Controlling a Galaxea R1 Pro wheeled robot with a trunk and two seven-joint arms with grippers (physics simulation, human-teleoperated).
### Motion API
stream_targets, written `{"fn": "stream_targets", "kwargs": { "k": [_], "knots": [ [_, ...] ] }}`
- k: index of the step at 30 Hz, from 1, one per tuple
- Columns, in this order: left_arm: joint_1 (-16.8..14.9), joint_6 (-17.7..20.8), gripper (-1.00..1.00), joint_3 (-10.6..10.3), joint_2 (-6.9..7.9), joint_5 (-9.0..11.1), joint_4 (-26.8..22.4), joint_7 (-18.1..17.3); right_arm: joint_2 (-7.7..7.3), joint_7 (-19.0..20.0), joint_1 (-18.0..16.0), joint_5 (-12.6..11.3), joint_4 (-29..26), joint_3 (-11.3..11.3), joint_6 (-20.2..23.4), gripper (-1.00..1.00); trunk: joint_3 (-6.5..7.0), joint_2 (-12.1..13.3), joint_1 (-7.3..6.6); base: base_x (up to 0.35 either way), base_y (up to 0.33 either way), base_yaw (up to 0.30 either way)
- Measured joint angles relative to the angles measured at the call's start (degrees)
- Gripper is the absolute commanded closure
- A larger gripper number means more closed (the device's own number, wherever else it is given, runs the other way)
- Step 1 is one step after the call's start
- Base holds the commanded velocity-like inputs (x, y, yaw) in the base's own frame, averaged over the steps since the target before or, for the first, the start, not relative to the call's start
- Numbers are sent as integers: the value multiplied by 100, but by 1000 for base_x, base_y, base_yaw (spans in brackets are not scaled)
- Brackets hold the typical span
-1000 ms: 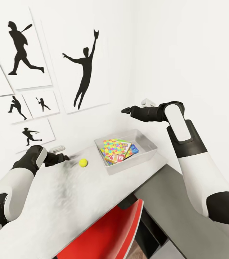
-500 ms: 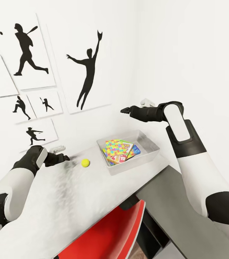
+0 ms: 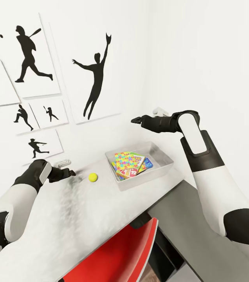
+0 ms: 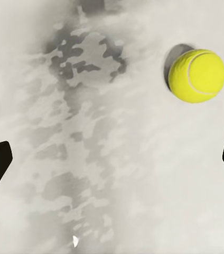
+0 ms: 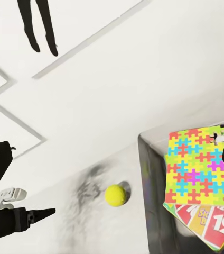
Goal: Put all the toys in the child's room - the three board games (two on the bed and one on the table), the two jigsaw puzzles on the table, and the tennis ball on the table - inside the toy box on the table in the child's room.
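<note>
The tennis ball (image 3: pixel 92 177) lies on the light grey table (image 3: pixel 81 223), between my left gripper (image 3: pixel 70 171) and the toy box (image 3: pixel 145 182). That gripper is open just above the tabletop, a short way left of the ball. In the left wrist view the tennis ball (image 4: pixel 197 75) sits ahead of the fingers, off to one side. A jigsaw puzzle (image 3: pixel 125 159) lies on top inside the box, over a red-and-green board game (image 3: pixel 130 172) and a blue one (image 3: pixel 148 162). My right gripper (image 3: pixel 134 120) hangs open above the box's far side, holding nothing. The right wrist view looks down on the jigsaw puzzle (image 5: pixel 199 169) and the tennis ball (image 5: pixel 116 195).
The table ends at the white wall with black sports silhouettes (image 3: pixel 95 80) behind the ball and box. A red chair (image 3: pixel 120 254) stands tucked under the table's near edge. A lower dark grey cabinet top (image 3: pixel 202 239) adjoins the table on the right.
The head view shifted slightly between one second and half a second ago, so the camera moved. The ball, the box and both grippers have kept their places.
</note>
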Motion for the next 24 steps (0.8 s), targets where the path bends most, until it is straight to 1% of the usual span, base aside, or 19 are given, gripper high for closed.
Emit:
{"fn": "stream_targets", "kwargs": {
  "k": [8, 14, 24],
  "knots": [
    [2, -36, -100, -3, 1, 0, 0, 3, 1, 0, 0, 0, 0, 1, 2, -100, 0, 0, 0, 0, 4, 0],
    [2, -83, -100, -3, -6, 1, 0, 0, -1, 0, 0, 8, 0, -7, 2, -100, 0, 0, 0, 0, 106, 0],
    [2, -96, -100, -4, -7, 1, 0, -8, -1, 0, 0, -2, 0, -7, 2, -100, 0, -1, -1, 18, 17, 0]
  ]
}}
